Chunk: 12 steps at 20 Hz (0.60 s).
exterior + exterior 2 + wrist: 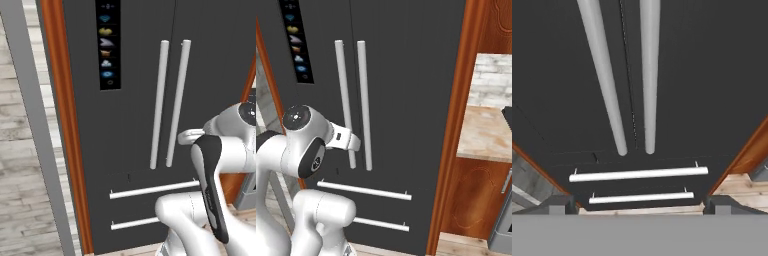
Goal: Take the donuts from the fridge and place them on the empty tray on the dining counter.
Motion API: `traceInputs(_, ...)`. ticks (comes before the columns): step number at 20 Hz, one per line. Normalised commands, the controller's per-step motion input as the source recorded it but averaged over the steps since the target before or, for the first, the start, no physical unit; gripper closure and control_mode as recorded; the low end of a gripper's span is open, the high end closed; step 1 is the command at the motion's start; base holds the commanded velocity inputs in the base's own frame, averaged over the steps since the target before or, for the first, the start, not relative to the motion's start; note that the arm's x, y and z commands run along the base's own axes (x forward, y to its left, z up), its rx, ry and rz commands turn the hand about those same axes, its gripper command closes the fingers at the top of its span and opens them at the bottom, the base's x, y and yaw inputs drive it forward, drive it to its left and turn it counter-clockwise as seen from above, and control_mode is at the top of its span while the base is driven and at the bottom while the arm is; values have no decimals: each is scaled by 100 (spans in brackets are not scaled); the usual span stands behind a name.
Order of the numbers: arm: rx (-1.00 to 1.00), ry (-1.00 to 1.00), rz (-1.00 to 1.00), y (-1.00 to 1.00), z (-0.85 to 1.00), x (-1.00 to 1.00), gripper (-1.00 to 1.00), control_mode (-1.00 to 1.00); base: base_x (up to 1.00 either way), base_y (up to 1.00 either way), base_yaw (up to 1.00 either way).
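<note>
Gripper [640,205] spread wide, holding nothing, facing the fridge [702,75], doors closed. Straight ahead of its fingertips [561,204] run the two vertical handles [648,75]; below them, nearer the tips, two horizontal drawer bars [637,174].

A home kitchen. A tall dark fridge [130,125] with two doors shut, long white handles [170,102] and a strip of small coloured icons [107,45] stands in a rust-brown wooden surround [456,130]. Two drawer bars [638,174] run across its lower front. To its right, a pale stone counter [483,135] tops a wooden cabinet [471,200], with light brick-look wall [493,75] behind.
</note>
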Motion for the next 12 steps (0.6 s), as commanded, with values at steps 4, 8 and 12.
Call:
traceInputs(4, 2, -17, -1, -36, -6, 66, -100, -100, 0, 0, 0)
traceInputs(8, 8, -2, -6, -5, 0, 100, -100, -100, 0, 0, 0)
traceInputs(12, 5, 0, -5, 0, 3, 100, -100, -100, 0, 0, 0)
